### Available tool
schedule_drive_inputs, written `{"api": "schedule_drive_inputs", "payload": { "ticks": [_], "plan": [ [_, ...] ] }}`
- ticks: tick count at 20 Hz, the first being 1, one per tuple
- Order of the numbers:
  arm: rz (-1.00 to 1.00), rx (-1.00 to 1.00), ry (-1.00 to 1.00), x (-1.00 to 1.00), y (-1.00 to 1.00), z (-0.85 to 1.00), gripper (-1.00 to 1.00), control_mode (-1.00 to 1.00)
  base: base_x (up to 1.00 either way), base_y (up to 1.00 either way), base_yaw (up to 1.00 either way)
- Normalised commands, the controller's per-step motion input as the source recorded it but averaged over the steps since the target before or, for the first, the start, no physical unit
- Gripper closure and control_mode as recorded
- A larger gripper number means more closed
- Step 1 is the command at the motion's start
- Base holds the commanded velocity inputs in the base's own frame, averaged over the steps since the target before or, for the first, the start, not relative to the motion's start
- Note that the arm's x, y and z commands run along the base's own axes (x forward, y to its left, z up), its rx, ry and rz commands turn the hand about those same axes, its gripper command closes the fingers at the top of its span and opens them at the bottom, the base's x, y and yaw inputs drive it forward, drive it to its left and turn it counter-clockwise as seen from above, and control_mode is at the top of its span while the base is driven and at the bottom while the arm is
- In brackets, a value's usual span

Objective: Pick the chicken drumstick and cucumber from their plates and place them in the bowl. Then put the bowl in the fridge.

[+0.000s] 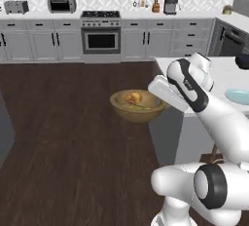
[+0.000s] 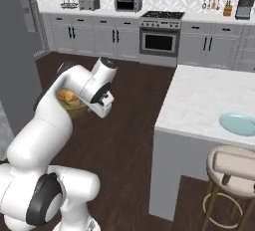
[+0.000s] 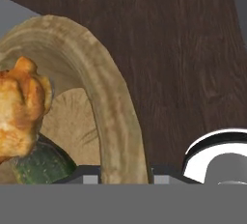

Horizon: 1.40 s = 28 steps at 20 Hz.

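The wooden bowl point(image 1: 137, 108) hangs in the air over the dark wood floor, left of the island. My gripper point(image 3: 123, 177) is shut on the bowl's thick rim point(image 3: 113, 112), with one finger inside it and one outside. Inside the bowl lie the golden-brown chicken drumstick point(image 3: 19, 112) and, under it, the green cucumber point(image 3: 41, 165). From the left base view the drumstick point(image 1: 132, 97) shows above the rim and my hand point(image 1: 165, 96) holds the bowl's right side. In the right base view the bowl point(image 2: 73, 106) is partly hidden behind my arm. The light blue plate point(image 2: 238, 124) lies bare on the island.
The white island counter point(image 2: 199, 95) stands to the right, with a stool point(image 2: 234, 168) at its near side. A tall grey surface point(image 2: 15, 51) rises at the left. Cabinets and an oven point(image 1: 101, 39) line the far wall. Open floor lies between.
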Motion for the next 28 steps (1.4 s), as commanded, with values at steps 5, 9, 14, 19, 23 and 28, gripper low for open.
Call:
{"api": "schedule_drive_inputs", "payload": {
  "ticks": [5,9,14,19,23,28],
  "plan": [
    [0.0,0.0,0.0,0.0,0.0,0.0,1.0,1.0,1.0,1.0,-0.09],
    [0.0,0.0,0.0,0.0,0.0,0.0,1.0,1.0,1.0,1.0,-0.13],
    [0.0,0.0,0.0,0.0,0.0,0.0,1.0,1.0,1.0,0.84,-0.17],
    [0.0,0.0,0.0,0.0,0.0,0.0,1.0,1.0,1.0,0.22,-0.08],
    [0.0,0.0,0.0,0.0,0.0,0.0,1.0,1.0,1.0,0.26,-0.07],
    [0.0,0.0,0.0,0.0,0.0,0.0,1.0,1.0,1.0,0.43,0.01]
  ]
}}
